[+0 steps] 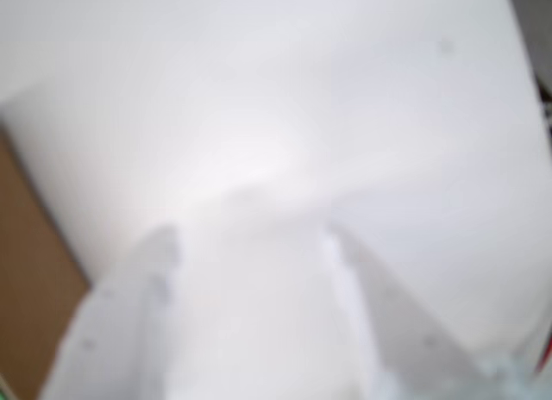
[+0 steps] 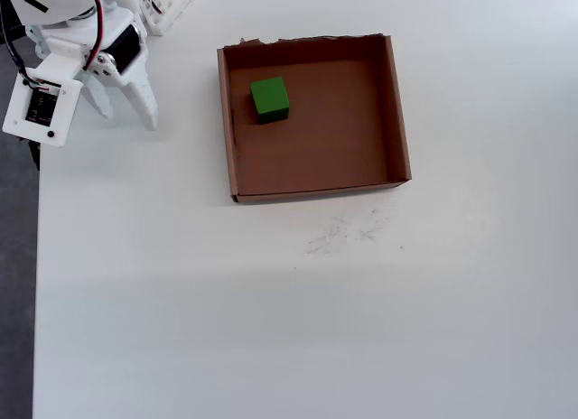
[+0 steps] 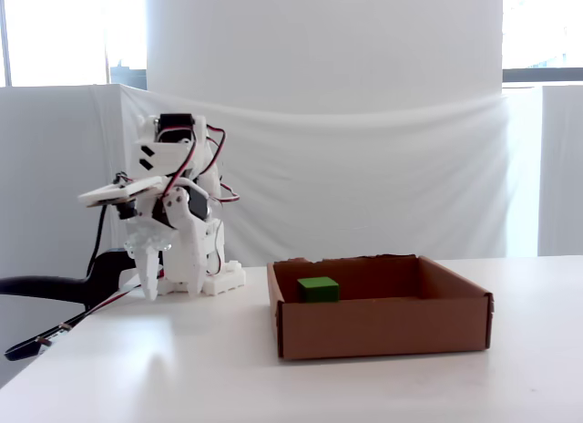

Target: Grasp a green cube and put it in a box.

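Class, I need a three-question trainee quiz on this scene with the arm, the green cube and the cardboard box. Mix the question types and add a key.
1. True or false: the green cube lies inside the box.
2. Multiple choice: in the overhead view, the gripper is
A. directly above the cube
B. left of the box, over bare table
C. inside the box
3. Fill in: in the overhead view, the box's ragged torn edge is its ____ wall.

Key
1. True; it sits on the box floor, near the upper left corner in the overhead view.
2. B; its fingers are apart and hold nothing.
3. Top.
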